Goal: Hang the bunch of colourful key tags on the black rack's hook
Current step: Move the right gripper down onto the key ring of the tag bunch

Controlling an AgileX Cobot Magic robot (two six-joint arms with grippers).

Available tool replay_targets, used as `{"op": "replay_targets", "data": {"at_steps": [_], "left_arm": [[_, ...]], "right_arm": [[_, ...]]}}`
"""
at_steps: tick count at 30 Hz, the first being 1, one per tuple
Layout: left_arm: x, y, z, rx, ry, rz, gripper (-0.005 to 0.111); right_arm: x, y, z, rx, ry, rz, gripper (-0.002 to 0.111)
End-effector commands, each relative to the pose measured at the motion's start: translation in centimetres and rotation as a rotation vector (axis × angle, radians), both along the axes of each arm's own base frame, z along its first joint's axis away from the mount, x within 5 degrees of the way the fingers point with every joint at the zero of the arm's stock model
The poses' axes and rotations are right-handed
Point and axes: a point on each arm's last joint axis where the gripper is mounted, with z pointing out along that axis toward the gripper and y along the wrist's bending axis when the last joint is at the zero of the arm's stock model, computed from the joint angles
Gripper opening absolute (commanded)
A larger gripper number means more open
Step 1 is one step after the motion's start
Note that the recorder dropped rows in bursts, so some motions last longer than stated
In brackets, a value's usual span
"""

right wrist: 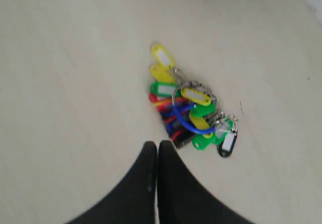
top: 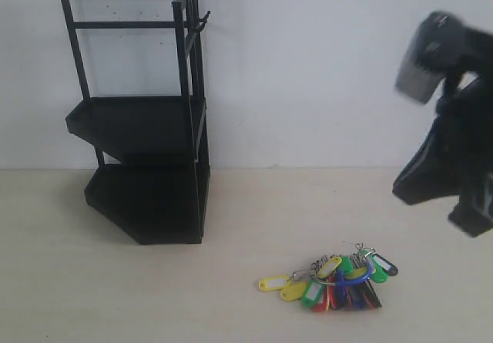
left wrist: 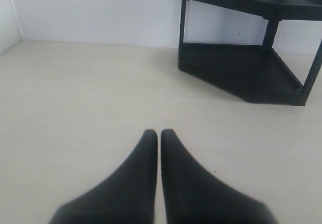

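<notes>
The colourful key tag bunch [top: 331, 280] lies flat on the pale table near the front, right of centre, its tags fanned out on a silver ring. In the right wrist view the bunch [right wrist: 188, 108] sits just beyond my right gripper [right wrist: 157, 144], which is shut and empty. That arm [top: 454, 158] hangs blurred above the table at the right. The black rack [top: 142, 127] stands at the back left against the wall, and its hook [top: 202, 21] juts from the top corner post. My left gripper [left wrist: 159, 132] is shut and empty above bare table, with the rack [left wrist: 241, 68] ahead of it.
A white wall [top: 308, 65] runs behind the table. The pale tabletop [top: 92, 281] spreads between the rack and the key tags.
</notes>
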Motion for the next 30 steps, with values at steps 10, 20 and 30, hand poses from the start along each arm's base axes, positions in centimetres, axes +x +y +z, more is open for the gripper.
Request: {"op": "replay_targets", "data": {"at_steps": [10, 20, 30], "left_arm": [[0.0, 0.0, 0.2, -0.002, -0.010, 0.004, 0.004], [0.0, 0.0, 0.2, -0.002, -0.010, 0.004, 0.004], [0.0, 0.0, 0.2, -0.002, -0.010, 0.004, 0.004]], "right_arm": [[6.5, 5.7, -10.6, -0.739, -0.064, 0.286, 0.000], [8.0, 6.5, -15.7, -0.768, 0.025, 0.289, 0.018], [8.7, 7.3, -16.0, -0.712, -0.058, 0.292, 0.047]]}}
